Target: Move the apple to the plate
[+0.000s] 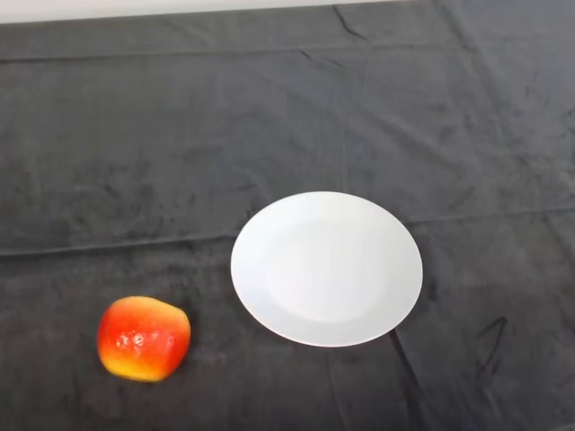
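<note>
At this moment I had no arm or hand in the head view, so I could not tell whether the hand was released or clenched. The apple (pixel 144 338) sat on the dark cloth (pixel 180 135) toward the lower left, red over yellow, well apart from the white plate (pixel 260 269), which lay empty near the middle and a little to the right.

I judged the step in hand to be the reach and first grasp, with nothing of the task done yet. To do it well, I would bring the hand in from the lower left, low and slow, and close around the apple's widest part, since a round, smooth fruit could roll away from a glancing touch. Lifting it clear before carrying it right should keep it from catching the plate's near rim.

For room, bare cloth separated apple and plate, and more lay open behind both. The apple sat close to the view's bottom edge, so the approach from my side looked tight.
</note>
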You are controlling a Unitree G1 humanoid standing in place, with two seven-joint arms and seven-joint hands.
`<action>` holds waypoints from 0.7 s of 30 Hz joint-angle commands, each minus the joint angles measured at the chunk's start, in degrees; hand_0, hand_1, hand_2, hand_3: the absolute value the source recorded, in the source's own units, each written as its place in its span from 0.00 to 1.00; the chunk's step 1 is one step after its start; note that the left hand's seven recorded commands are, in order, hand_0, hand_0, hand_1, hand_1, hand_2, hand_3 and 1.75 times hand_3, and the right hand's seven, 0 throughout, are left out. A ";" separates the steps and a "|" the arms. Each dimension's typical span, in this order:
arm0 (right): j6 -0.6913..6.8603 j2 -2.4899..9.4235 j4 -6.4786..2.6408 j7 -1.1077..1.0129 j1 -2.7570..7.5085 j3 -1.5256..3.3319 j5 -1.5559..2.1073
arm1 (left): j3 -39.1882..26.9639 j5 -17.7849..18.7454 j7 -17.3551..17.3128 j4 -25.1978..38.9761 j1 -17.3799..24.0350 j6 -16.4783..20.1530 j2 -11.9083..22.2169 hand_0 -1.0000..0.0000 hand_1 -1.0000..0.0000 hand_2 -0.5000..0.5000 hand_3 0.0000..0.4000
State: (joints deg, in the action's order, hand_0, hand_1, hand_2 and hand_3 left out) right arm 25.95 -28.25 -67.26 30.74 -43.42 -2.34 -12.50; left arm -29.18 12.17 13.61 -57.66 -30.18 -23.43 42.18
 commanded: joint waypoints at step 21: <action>0.80 -0.48 -0.09 -0.04 1.24 0.15 0.21 | 14.65 -5.37 -8.76 47.16 17.14 24.09 -3.77 1.00 1.00 0.50 0.00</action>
State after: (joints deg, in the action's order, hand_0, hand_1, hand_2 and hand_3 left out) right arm 26.03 -28.36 -67.13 30.74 -43.52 -2.41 -12.48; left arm -14.93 7.65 5.03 -11.69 -13.70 1.40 38.14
